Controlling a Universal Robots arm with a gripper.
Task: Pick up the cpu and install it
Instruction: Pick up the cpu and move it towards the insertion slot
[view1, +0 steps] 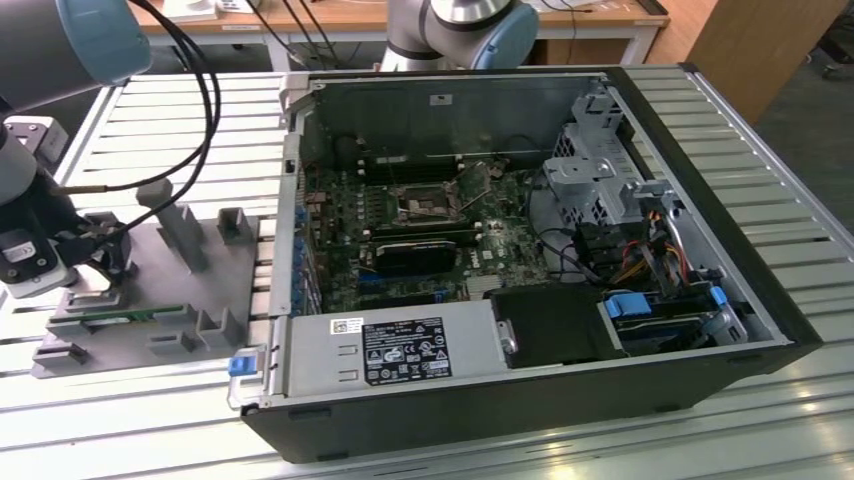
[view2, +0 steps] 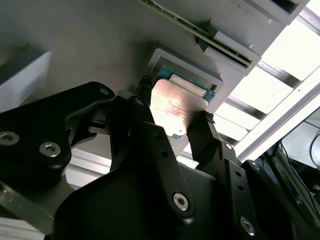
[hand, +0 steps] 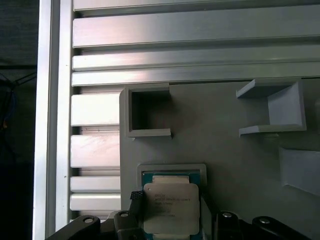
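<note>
The cpu (view2: 172, 110) (hand: 170, 206) is a small square chip with a silvery top plate. It sits in the nest (hand: 172, 175) of a grey fixture plate (view1: 147, 290). My gripper (view2: 175, 102) (hand: 170, 212) has one black finger (view2: 142, 97) against each of two opposite edges, so it is shut on the chip. In the exterior view my gripper (view1: 94, 265) hangs over the plate at that view's left, well away from the open computer case (view1: 534, 120). The empty socket (view1: 427, 205) lies on the motherboard inside the case.
The fixture plate carries several raised grey holders (view1: 187, 235) (hand: 147, 112) around the nest. Inside the case are a black block (view1: 420, 255), a white-labelled power supply (view1: 387, 350), a drive cage (view1: 594, 150) and loose cables (view1: 654, 255). A slatted aluminium table (view1: 747, 200) lies underneath.
</note>
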